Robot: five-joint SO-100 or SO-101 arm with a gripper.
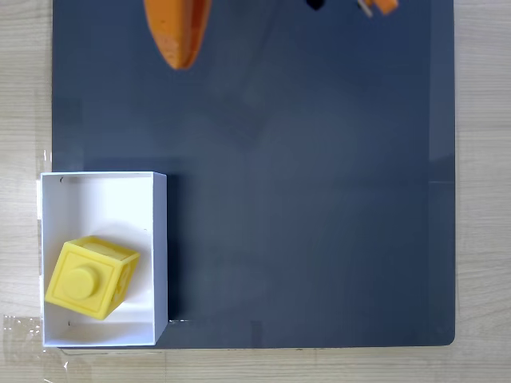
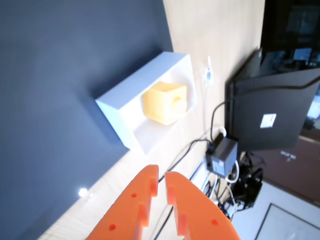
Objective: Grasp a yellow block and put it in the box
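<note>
The yellow block (image 1: 88, 277) lies tilted inside the white box (image 1: 159, 239) at the lower left of the fixed view, its round stud facing up. In the wrist view the yellow block (image 2: 165, 102) sits in the box (image 2: 120, 107) well ahead of the gripper. My orange gripper (image 2: 161, 176) rises from the bottom edge of the wrist view, its fingers nearly touching with nothing between them. One orange finger tip (image 1: 180, 36) hangs at the top of the fixed view, far from the box.
A dark blue mat (image 1: 303, 175) covers most of the light wooden table (image 1: 483, 159). Beyond the table edge in the wrist view stand a black monitor (image 2: 280, 110), a power adapter (image 2: 222, 156) and loose cables.
</note>
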